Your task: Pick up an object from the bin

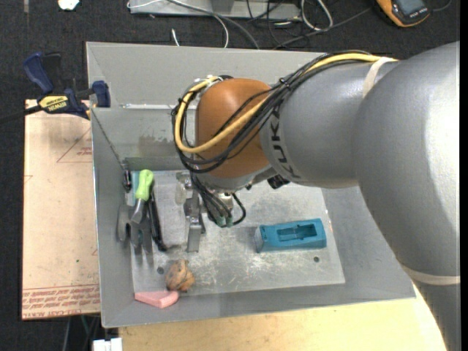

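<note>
My gripper (193, 229) hangs below the arm's orange cover over the middle-left of the bin floor, and nothing shows in its grasp. Just to its left lie pliers (139, 212) with green and grey handles, set lengthwise along the left wall. A small brown lumpy thing (179, 275) sits on the floor a little in front of the gripper. A flat pink piece (156, 298) lies beside it at the front left edge.
A blue rectangular block (291, 235) with a slot in its top lies to the right of the gripper. The arm's big grey body covers the bin's right side and back.
</note>
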`<state>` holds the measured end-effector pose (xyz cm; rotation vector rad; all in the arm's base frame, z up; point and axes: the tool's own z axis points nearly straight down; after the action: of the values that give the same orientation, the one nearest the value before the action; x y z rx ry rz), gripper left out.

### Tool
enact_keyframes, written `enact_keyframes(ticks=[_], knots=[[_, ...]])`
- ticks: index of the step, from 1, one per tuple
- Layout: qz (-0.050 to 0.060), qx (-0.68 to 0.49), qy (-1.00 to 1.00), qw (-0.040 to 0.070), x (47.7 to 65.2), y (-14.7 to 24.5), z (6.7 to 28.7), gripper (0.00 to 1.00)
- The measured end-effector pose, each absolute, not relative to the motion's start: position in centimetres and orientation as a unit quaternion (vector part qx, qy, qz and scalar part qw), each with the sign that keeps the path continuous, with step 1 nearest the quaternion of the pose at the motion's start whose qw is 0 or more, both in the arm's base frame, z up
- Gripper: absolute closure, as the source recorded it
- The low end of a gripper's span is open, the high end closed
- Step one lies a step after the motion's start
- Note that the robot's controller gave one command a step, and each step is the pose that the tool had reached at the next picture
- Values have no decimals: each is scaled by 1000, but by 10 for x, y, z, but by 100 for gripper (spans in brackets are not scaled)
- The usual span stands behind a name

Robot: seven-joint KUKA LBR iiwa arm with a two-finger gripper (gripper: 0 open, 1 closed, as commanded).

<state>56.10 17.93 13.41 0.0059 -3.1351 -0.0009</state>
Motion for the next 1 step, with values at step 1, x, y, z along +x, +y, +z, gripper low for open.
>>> enact_keyframes(ticks=[1], knots=[[-1,0,-1000,0,563,179,138,0]])
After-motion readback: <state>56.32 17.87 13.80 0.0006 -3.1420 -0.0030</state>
